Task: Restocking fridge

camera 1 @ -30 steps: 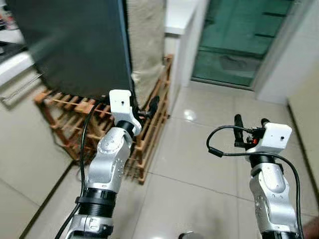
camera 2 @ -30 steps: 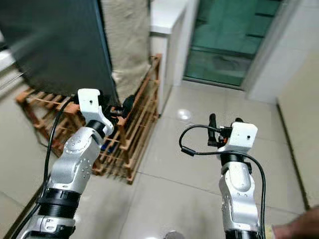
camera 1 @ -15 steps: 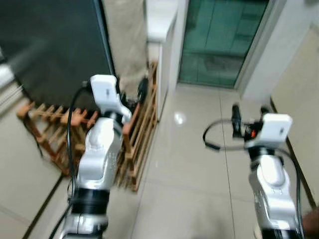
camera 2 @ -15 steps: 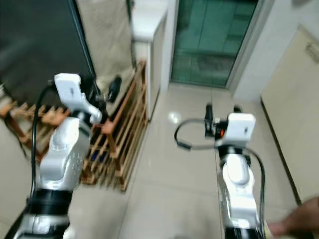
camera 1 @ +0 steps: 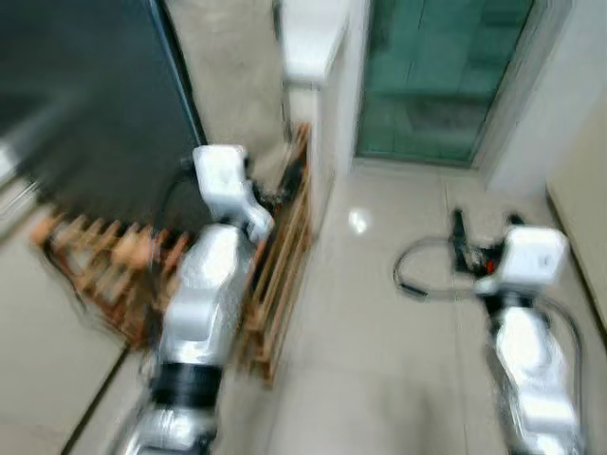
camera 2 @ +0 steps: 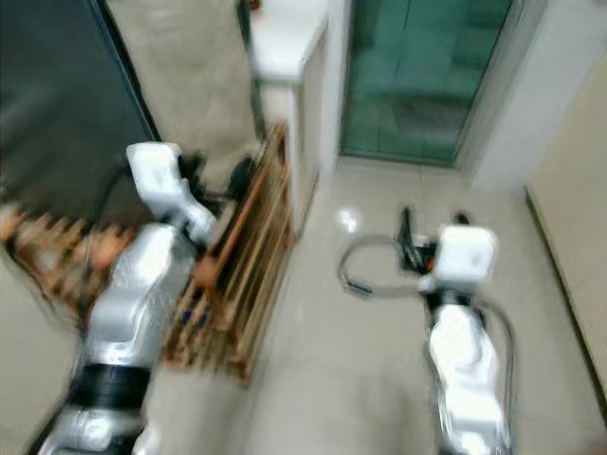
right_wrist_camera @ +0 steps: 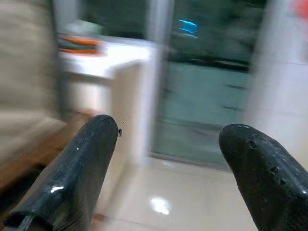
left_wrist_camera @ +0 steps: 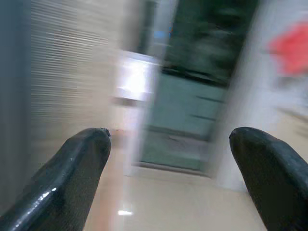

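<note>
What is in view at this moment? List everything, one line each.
Wooden rack: one, orange-brown slats, on the floor at the robot's left, beside the dark panel.
Dark panel: one, black, upper left above the rack; blurred.
Beige cloth: one, beige, behind the rack.
White counter: one, white, top centre beside the glass door.
Glass door: one, green-tinted, straight ahead.
Tiled floor: glossy cream tiles, ahead and to the right.
Left gripper: black fingers apart, raised near the rack.
Right gripper: black fingers apart, raised over the floor.
</note>
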### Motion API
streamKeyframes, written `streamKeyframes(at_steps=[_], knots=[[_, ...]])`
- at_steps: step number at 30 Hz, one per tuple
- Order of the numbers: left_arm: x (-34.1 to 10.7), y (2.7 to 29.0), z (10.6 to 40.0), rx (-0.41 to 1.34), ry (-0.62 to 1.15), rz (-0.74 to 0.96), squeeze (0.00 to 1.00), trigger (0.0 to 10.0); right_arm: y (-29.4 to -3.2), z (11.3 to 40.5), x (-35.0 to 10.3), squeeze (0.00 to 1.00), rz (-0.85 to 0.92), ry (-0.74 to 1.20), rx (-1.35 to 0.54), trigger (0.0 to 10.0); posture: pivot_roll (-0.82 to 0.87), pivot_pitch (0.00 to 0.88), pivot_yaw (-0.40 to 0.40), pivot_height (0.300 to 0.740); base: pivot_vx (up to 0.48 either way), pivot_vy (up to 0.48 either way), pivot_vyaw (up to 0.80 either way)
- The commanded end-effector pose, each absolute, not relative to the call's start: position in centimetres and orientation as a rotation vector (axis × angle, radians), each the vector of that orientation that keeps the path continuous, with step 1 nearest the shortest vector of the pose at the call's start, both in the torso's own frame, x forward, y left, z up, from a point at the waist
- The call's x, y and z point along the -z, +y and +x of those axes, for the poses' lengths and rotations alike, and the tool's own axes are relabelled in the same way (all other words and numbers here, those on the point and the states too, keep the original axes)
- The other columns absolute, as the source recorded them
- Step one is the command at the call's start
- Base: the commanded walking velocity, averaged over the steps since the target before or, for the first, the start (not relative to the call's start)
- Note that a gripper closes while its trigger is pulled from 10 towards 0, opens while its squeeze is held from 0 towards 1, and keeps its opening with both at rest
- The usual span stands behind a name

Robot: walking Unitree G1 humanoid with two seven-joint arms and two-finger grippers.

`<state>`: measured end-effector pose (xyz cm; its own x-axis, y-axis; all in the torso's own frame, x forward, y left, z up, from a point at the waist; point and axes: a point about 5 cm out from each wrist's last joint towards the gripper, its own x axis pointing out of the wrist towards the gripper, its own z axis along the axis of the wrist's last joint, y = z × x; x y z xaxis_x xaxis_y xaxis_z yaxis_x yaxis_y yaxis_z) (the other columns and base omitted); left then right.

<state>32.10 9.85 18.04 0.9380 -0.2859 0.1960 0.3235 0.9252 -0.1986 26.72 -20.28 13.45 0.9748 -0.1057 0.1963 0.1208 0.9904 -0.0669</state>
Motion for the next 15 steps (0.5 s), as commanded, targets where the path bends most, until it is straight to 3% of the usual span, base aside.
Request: streamKeyframes(at_steps=[1, 6, 15], knots=[[-17.7, 11.2, 32.4, 0.236, -0.154, -0.222, 0.00, 10.0, -19.4, 26.6, -13.0, 0.00, -0.069, -0.177, 0.072, 10.0, -0.13, 0.000, 0.016, 0.740, 0.000, 0.000, 0.00], [-18.3, 12.1, 32.8, 0.201, -0.174, -0.231, 0.00, 10.0, -19.1, 27.1, -13.1, 0.00, -0.069, -0.180, 0.054, 10.0, -0.11, 0.000, 0.006, 0.740, 0.000, 0.000, 0.00], [-18.6, 11.4, 34.0, 0.250, -0.147, -0.161, 0.00, 10.0, -18.9, 27.6, -13.2, 0.00, -0.066, -0.182, 0.053, 10.0, -0.11, 0.000, 0.017, 0.740, 0.000, 0.000, 0.00]])
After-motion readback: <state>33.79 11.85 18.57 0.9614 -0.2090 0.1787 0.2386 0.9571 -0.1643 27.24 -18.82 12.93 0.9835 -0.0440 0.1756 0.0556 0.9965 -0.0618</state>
